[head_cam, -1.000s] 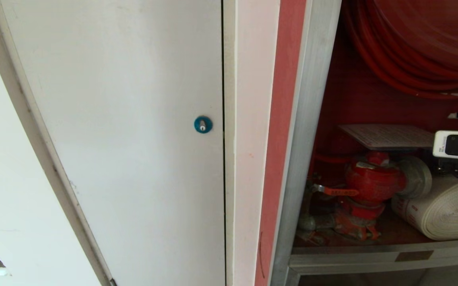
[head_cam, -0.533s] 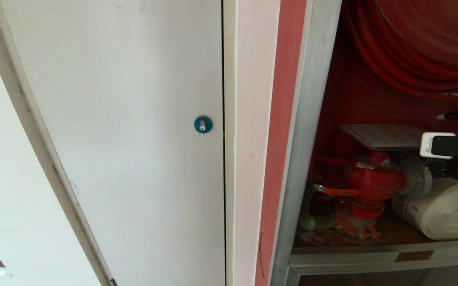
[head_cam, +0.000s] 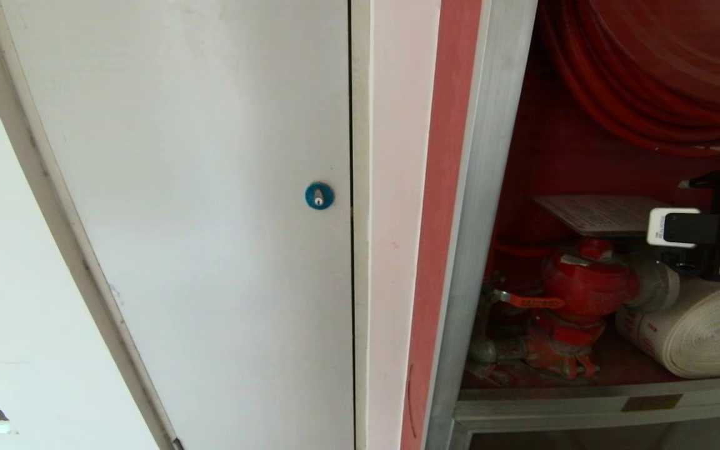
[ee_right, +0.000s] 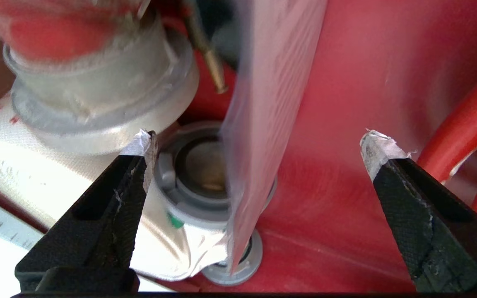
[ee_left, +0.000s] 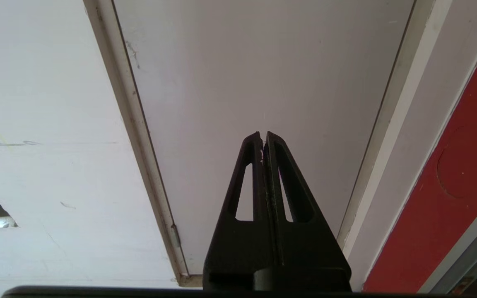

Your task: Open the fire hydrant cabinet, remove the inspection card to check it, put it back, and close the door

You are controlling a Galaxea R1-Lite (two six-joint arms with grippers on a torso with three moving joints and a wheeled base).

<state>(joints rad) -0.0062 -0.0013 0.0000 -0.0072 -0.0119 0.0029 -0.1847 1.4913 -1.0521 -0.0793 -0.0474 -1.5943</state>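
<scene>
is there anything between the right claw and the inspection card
Nothing visible. The right claw is open with the inspection card edge-on in the gap between its fingertips, not yet pinched. The red valve sits below the card, off the approach line.

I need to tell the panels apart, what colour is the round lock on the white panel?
Blue, with a silver keyhole; clearest in the head view.

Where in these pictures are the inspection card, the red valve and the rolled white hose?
inspection card [head_cam: 597,214]: head view, middle of its flat printed face.
red valve [head_cam: 585,287]: head view, on its round red body.
rolled white hose [head_cam: 707,334]: head view, on the coil's side.
</scene>
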